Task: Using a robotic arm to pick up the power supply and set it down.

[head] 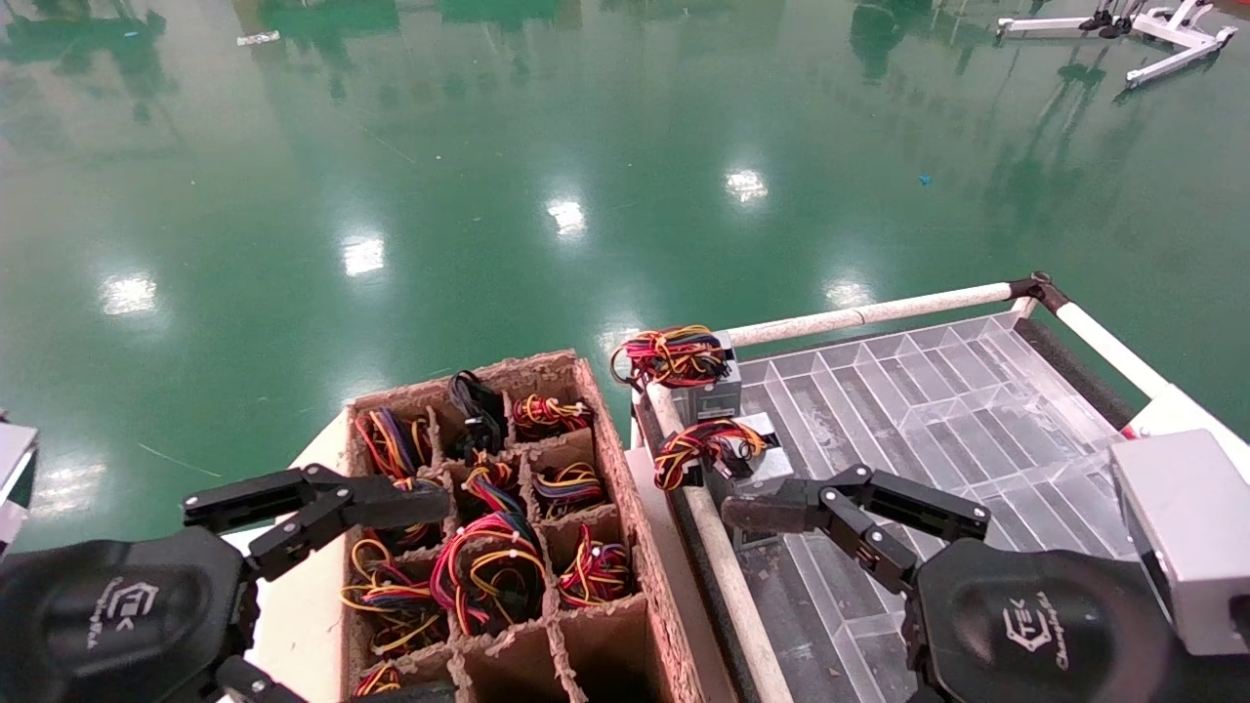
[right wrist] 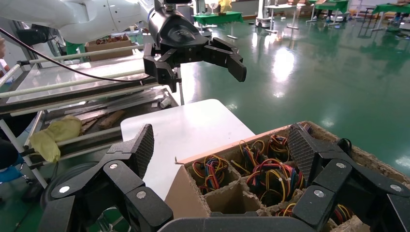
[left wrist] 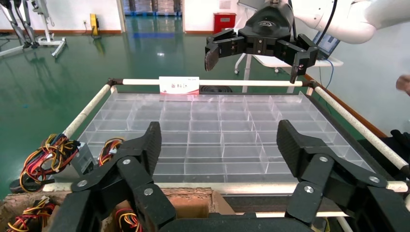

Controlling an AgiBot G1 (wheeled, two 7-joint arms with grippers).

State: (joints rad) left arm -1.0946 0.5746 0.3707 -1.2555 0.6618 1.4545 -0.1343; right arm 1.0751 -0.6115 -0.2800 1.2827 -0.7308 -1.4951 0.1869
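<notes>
Right gripper [head: 781,517] of the robotic arm [head: 1182,547]: hangs over the clear partitioned tray [head: 928,410], near its left edge. Jaws spread wide with nothing between them. This is confirmed from the left wrist view, where it hangs above the tray's far rail.

The power supply [head: 728,449] is a small grey box with a red-and-yellow wire bundle. It sits at the tray's left edge, with its wires draped over the white rail. It lies just beyond the visible fingertip, ahead and slightly to the robot's left. The gripper and box are close but apart, not touching.

A second unit [head: 688,366], whose bundle includes blue, sits just past it at the tray's far-left corner. The two are near each other.

- **Judgement:** the right arm is clearly the nearer one. The grasp would be a short reach forward along the left edge. With the jaws empty and the box resting in the tray, the pick-up looks still to come.
- **Long axis:** I cannot tell, because the wires cover most of the casing.

Left gripper [head: 322,508]: starting to close, jaws wide, over the near-left corner of the cardboard box [head: 625,488] of wired units.

**Hard to see**
- The right gripper's second finger is not clearly separated in the head view.
- The right wrist view faces the cardboard box and misses the power supply entirely.
- In the left wrist view the power supply is mostly hidden behind that gripper's own finger, and only a bit of its wires shows.
- Which tray compartment holds the box is unclear.
</notes>
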